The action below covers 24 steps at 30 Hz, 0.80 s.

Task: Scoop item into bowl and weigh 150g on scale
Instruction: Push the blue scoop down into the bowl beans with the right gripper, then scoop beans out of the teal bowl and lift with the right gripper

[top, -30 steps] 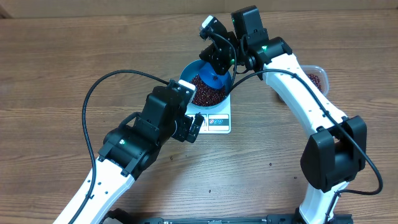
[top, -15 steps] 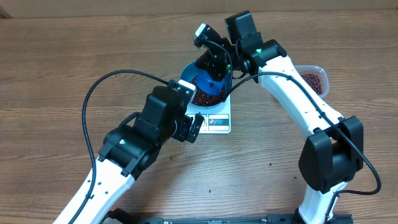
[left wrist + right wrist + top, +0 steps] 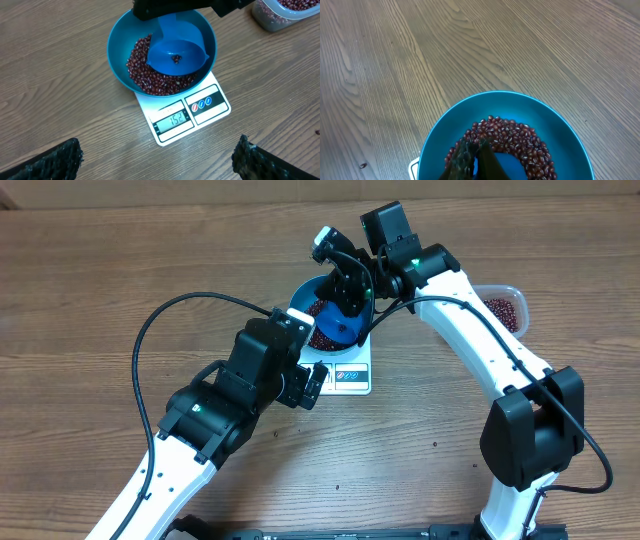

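Table: brown wood-grain top [image 3: 90, 300], worn-looking, with a few dark specks [image 3: 336, 487] scattered near the front edge.
Left arm: white and black, reaching in from the near left, with a black cable [image 3: 150, 330] looping out beside it.
Left gripper [image 3: 312, 385]: hangs over the near edge of the scale with its jaws spread wide and nothing between them.
Scale [image 3: 210, 102]: white and flat on the wood, its display and buttons on the near side; the display seems to read 152.
Bowl [image 3: 120, 35]: deep blue, sitting on the scale and covering most of it.
Beans [image 3: 145, 75]: a red-brown heap in the bottom of the bowl, piled mostly toward the left.
Scoop [image 3: 177, 55]: blue, lowered inside the bowl on top of the beans, with only a bean or two in it.
Right gripper [image 3: 472, 162]: over the bowl's far side, jaws pinched together on the scoop's handle.
Tub [image 3: 505, 305]: clear plastic, off to the right behind the right arm, more beans inside.
Far side: the wood ends at a pale strip [image 3: 100, 188]; I can't tell what it is.
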Each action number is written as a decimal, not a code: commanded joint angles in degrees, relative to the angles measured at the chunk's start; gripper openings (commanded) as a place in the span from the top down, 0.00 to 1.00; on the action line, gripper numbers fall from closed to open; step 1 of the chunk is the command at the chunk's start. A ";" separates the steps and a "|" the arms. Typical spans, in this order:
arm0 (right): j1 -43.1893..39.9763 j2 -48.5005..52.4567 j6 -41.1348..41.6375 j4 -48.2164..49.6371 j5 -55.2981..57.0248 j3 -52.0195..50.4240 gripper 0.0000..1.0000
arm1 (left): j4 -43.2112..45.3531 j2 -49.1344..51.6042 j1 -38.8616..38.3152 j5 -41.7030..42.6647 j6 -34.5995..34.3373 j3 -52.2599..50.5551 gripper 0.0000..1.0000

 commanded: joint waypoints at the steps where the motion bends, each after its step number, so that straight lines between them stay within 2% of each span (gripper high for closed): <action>1: 0.11 -0.11 -1.57 1.29 -0.50 -0.39 0.96 | 0.20 0.46 -0.02 -0.55 -0.37 -0.33 0.00; 10: 0.11 0.11 -5.55 5.86 0.66 -0.39 0.96 | 0.20 0.46 -0.02 -0.55 -0.37 -0.33 0.01; 24: 0.13 2.56 -4.87 1.03 -2.54 -0.39 0.96 | 0.20 0.48 -0.02 -0.55 -0.37 -0.33 0.00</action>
